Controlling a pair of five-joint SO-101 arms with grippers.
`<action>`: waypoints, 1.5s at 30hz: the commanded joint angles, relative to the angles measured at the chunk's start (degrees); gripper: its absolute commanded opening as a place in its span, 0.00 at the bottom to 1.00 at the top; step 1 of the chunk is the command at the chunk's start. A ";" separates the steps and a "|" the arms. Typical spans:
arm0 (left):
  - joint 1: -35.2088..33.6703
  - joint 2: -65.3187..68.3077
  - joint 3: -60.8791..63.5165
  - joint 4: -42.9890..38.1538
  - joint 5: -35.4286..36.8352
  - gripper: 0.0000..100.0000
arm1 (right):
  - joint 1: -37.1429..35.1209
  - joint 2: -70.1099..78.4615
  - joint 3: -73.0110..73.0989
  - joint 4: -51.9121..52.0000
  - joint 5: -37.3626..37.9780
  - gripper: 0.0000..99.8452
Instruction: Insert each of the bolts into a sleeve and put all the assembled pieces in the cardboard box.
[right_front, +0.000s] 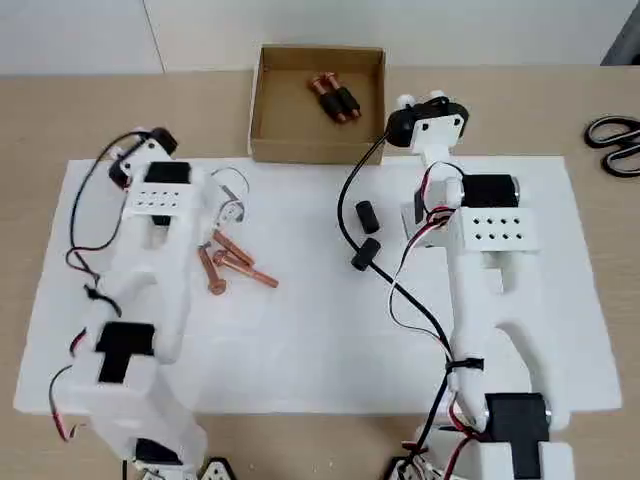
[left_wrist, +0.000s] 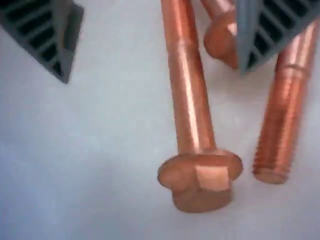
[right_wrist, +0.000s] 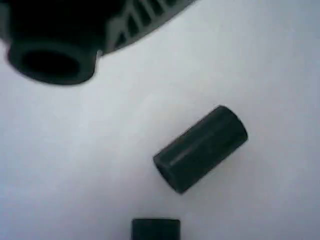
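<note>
Three loose copper bolts (right_front: 235, 262) sit bunched on the white sheet (right_front: 320, 360), roughly 9 o'clock from its centre. Left wrist view, close up: the middle bolt (left_wrist: 192, 100) lies flat with its hex head toward the camera. A second one's threaded end is just beside it, and a third one's head is partly hidden behind a jaw. Right over them hangs the left gripper (left_wrist: 155, 70), ribbed grey jaws spread wide, one either side of the middle bolt's shaft, holding nothing. In the high view it sits at 12 o'clock of the bunch.

At 3 o'clock of the bolts, well apart from them, the nearer sleeve (right_front: 364, 254) lies against the black cable (right_front: 346, 200). The farther sleeve (right_front: 367, 215) is just at 12 o'clock of it. Both are black and lie on the sheet. The right gripper (right_front: 422, 210) is near, at 3 o'clock of the farther sleeve. Right wrist view: a black tube (right_wrist: 50, 62), open end showing, sits tight against that gripper's dark underside. Gripped or not, cannot tell.

The cardboard box (right_front: 310, 150) stands on the table (right_front: 60, 110) at 12 o'clock, at the sheet's far edge. Two assembled pieces (right_front: 335, 97) lie side by side inside, near its middle. A pair of scissors (right_front: 615, 143) lies at the table's 2 o'clock edge.
</note>
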 joint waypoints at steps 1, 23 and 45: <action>0.35 1.05 -2.33 -1.41 1.93 0.20 | 0.04 -2.68 0.35 -0.04 0.53 0.01; 0.35 2.29 -2.07 -7.47 2.55 0.05 | 0.04 -2.68 2.90 -1.80 0.53 0.01; 0.26 10.99 -2.42 -9.85 2.55 0.08 | 0.31 -2.68 2.90 -1.80 0.53 0.01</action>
